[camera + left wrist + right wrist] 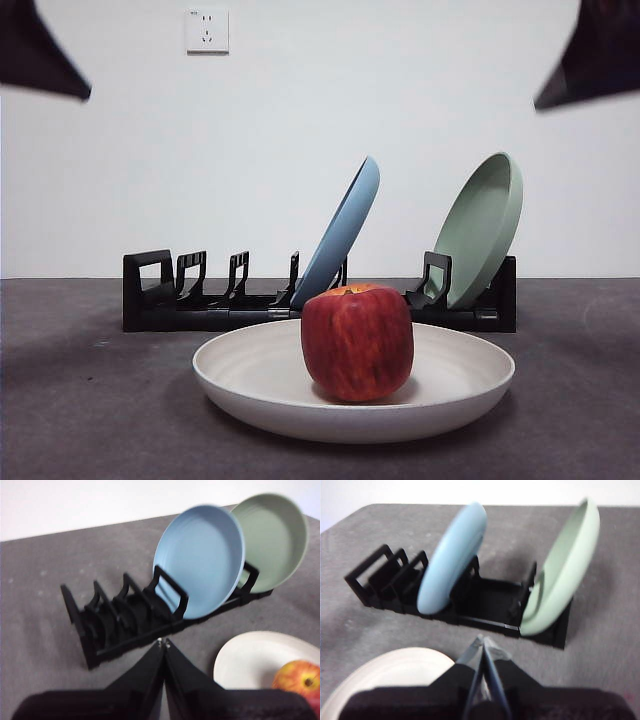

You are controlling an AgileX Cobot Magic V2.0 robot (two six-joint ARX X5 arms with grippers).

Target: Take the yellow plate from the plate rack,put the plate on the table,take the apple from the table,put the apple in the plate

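The yellow plate lies flat on the table in front of the plate rack. The apple stands upright in the middle of the plate. The plate and the apple also show in the left wrist view, and the plate's edge in the right wrist view. My left gripper is shut and empty, held high above the table. My right gripper is shut and empty, also held high. Both arms show only as dark tips at the top corners.
The black rack holds a light blue plate leaning in a middle slot and a pale green plate leaning at its right end. Its left slots are empty. A white wall with a socket stands behind.
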